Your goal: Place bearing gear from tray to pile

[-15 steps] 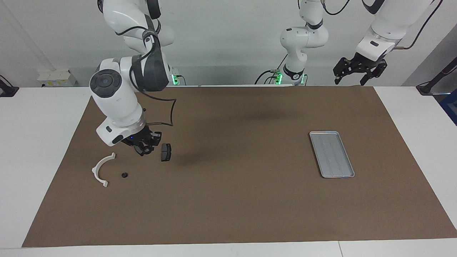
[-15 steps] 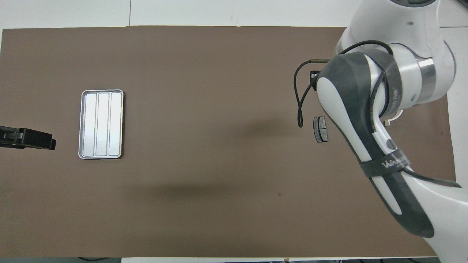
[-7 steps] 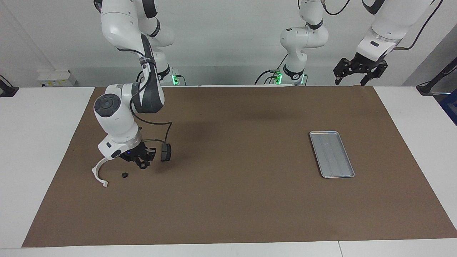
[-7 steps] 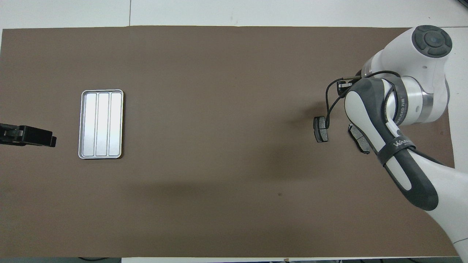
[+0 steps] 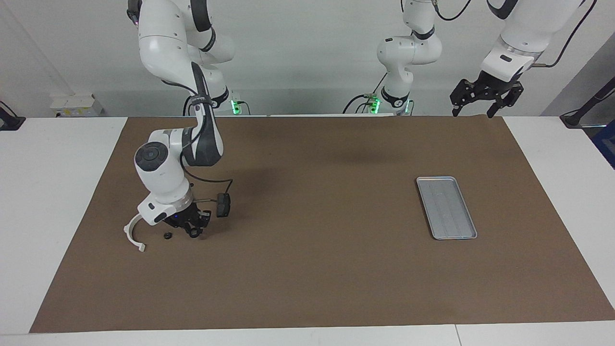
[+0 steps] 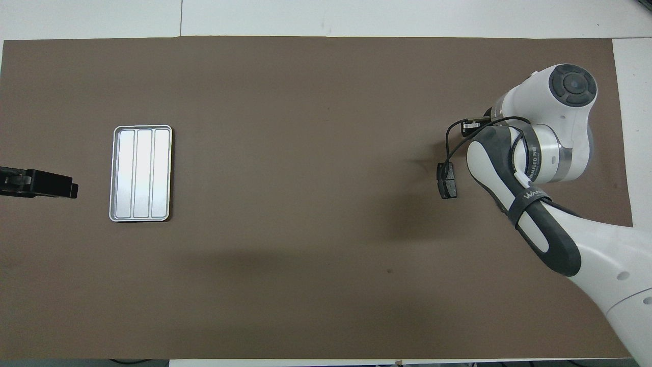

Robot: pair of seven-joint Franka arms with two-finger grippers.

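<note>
The left arm waits, its left gripper [image 5: 473, 106] raised over the mat at that arm's own end, fingers plainly apart with nothing between them. From overhead only its dark tip shows, the rest cut off by the frame. On the brown mat [image 5: 307, 278] toward the right arm's end, the thing nearest the robots is a dark grey brake pad [image 5: 223, 205]. A black cable from the right arm's wrist crosses it in both views, so its outline is hard to read. At the left arm's end of the mat lies the tray [image 5: 447, 207], flat, well apart from everything else, with its ribbed floor showing. Farther from the robots than the pad, the right gripper [image 5: 193, 231] is down low over the mat, tucked under the arm's white wrist. Whether it is closed on anything I cannot tell, since the wrist and its own dark links mask the tips. The bearing gear [image 5: 167, 235], a small black ring, lies on the mat just beside that gripper and apart from it, between it and the white semicircular bracket [image 5: 131, 233]. Part of the bracket's nearer end is covered by the wrist. In the overhead view the right arm hides the gear and the bracket, and no second pad can be made out in either view.
</note>
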